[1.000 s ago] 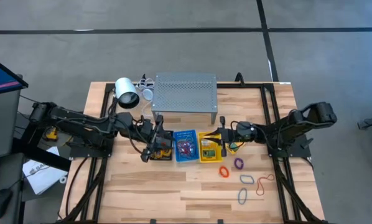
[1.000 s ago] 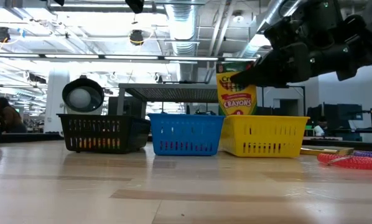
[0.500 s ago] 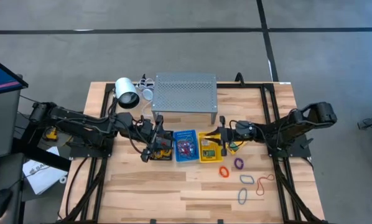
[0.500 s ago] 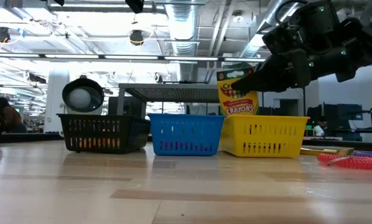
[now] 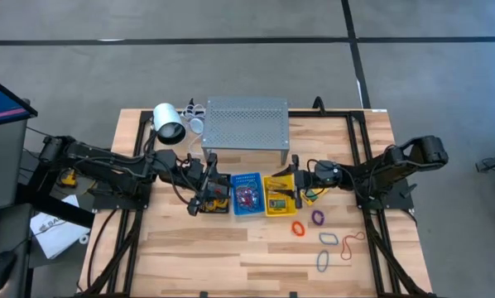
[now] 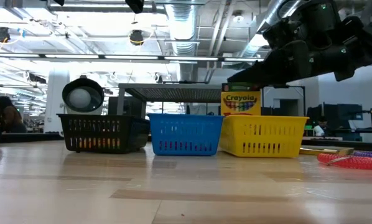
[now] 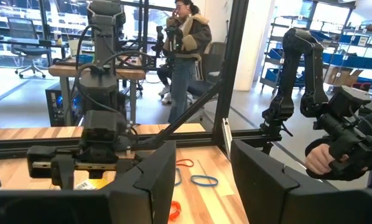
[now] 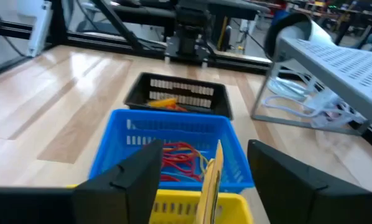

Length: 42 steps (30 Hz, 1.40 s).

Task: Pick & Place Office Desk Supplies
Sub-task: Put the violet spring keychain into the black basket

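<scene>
The crayon box stands on edge in the yellow basket; light stiff card, best pinched across its thin faces. The right hand above it is released. Rubber bands on the surface are limp. The left hand looks spread; its basket is hidden.

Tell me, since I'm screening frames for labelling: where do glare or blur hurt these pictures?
Low view: bright ceiling lights behind leave the right gripper a dark silhouette, though the crayon box in the yellow basket reads clearly. Right wrist view: the blue basket and perforated shelf look soft. High view: evenly lit, no strong glare.
</scene>
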Motion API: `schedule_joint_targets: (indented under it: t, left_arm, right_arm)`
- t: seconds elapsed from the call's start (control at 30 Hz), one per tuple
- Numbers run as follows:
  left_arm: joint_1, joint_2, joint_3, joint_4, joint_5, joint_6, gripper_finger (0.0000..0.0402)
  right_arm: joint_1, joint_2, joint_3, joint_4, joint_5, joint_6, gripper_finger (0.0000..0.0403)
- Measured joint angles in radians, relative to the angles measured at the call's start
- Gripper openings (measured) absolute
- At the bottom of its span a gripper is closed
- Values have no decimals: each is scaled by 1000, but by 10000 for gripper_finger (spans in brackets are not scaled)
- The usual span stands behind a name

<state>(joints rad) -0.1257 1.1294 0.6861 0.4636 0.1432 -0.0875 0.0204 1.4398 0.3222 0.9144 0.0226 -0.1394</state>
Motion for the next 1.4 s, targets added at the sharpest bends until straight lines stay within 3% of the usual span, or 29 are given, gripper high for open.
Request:
schedule_joint_targets:
  t: [0.33, 0.9, 1.27, 1.4]
  left_arm:
    - [0, 0, 0, -14, 0, 0, 150]
    - [0, 0, 0, -22, 0, 0, 150]
    - [0, 22, 2, -42, 0, 0, 150]
    - [0, 87, 2, -41, 0, 0, 150]
  right_arm:
    - [40, -30, 0, 6, 0, 8, 236]
    - [98, -390, 0, -182, -50, 85, 232]
    - [97, -455, 0, -172, -52, 220, 232]
    - [106, -452, 0, -178, -176, 315, 232]
